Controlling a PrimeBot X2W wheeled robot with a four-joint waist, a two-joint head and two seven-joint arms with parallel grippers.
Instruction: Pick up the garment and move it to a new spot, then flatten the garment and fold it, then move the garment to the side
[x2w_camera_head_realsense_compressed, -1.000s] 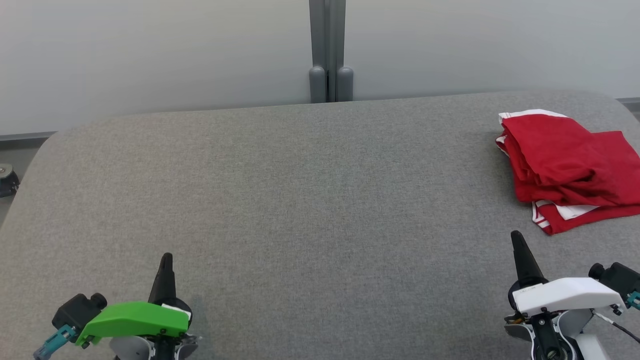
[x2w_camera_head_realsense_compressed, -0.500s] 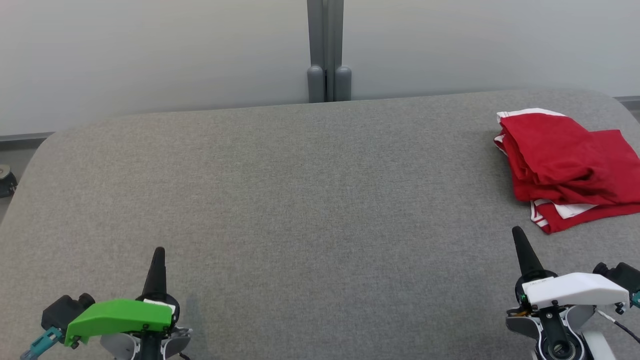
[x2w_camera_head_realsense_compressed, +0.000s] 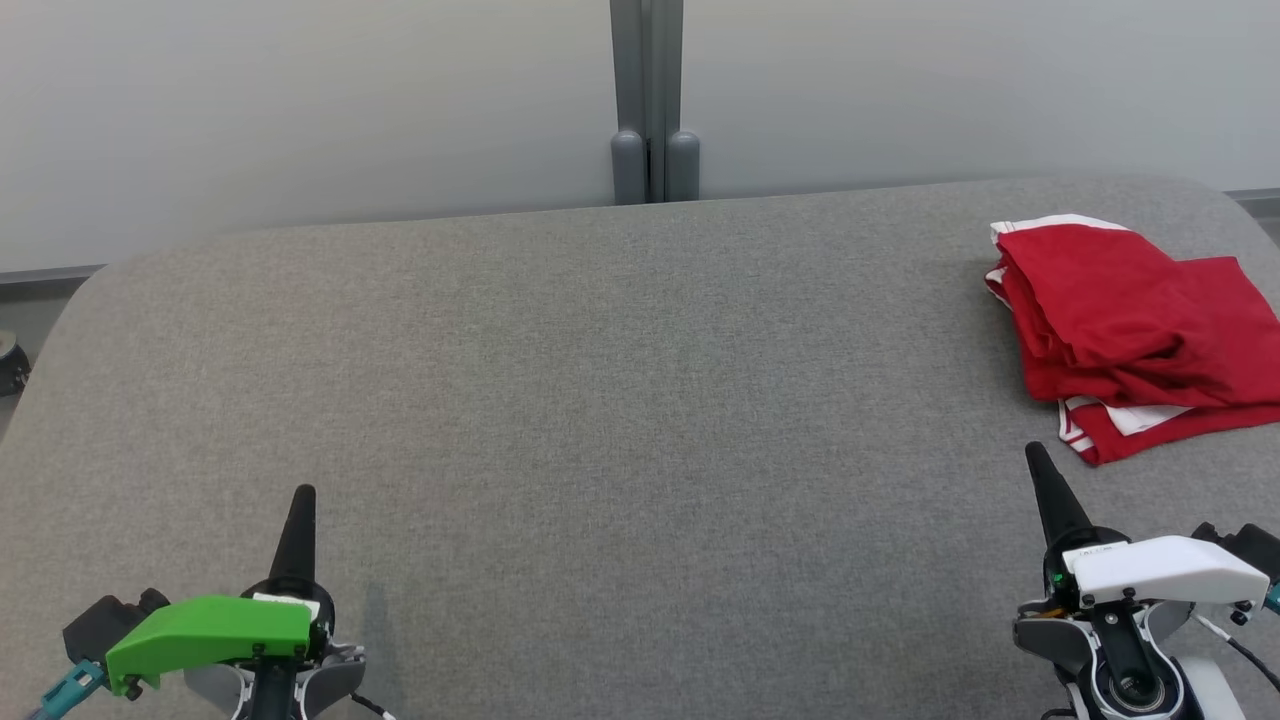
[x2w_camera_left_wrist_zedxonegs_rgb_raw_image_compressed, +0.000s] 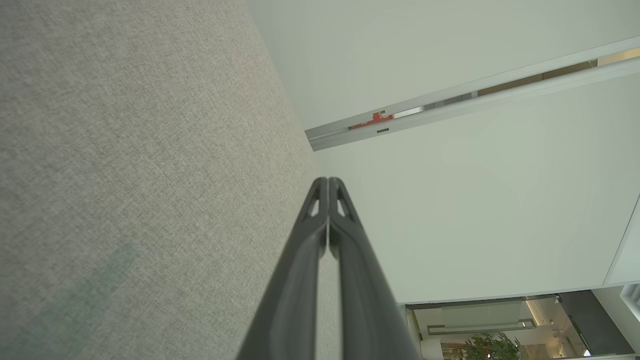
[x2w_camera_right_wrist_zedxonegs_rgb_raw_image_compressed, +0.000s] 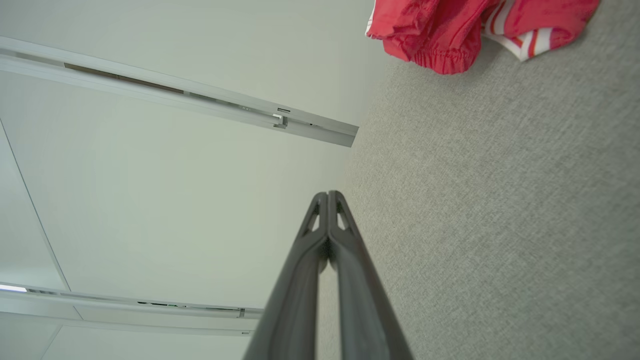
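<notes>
The garment (x2w_camera_head_realsense_compressed: 1130, 330) is red with white stripes and lies folded in a loose stack at the far right of the grey table (x2w_camera_head_realsense_compressed: 620, 400). In the right wrist view the garment (x2w_camera_right_wrist_zedxonegs_rgb_raw_image_compressed: 450, 30) shows at the top. My left gripper (x2w_camera_head_realsense_compressed: 302, 492) hovers at the lower left of the head view, shut with nothing in it; in the left wrist view its fingers (x2w_camera_left_wrist_zedxonegs_rgb_raw_image_compressed: 327, 181) press together. At the lower right my right gripper (x2w_camera_head_realsense_compressed: 1033, 450) is shut and empty too, a short way in front of the garment, and it appears shut in its own wrist view (x2w_camera_right_wrist_zedxonegs_rgb_raw_image_compressed: 327, 194).
A pale wall with a grey post (x2w_camera_head_realsense_compressed: 652, 100) runs behind the table's far edge. A dark object (x2w_camera_head_realsense_compressed: 10, 365) sits on the floor past the table's left edge. Bare grey fabric spreads between the two grippers.
Both grippers have risen slightly, the left one drifting left. The garment has not moved on the table; the camera shifted slightly.
</notes>
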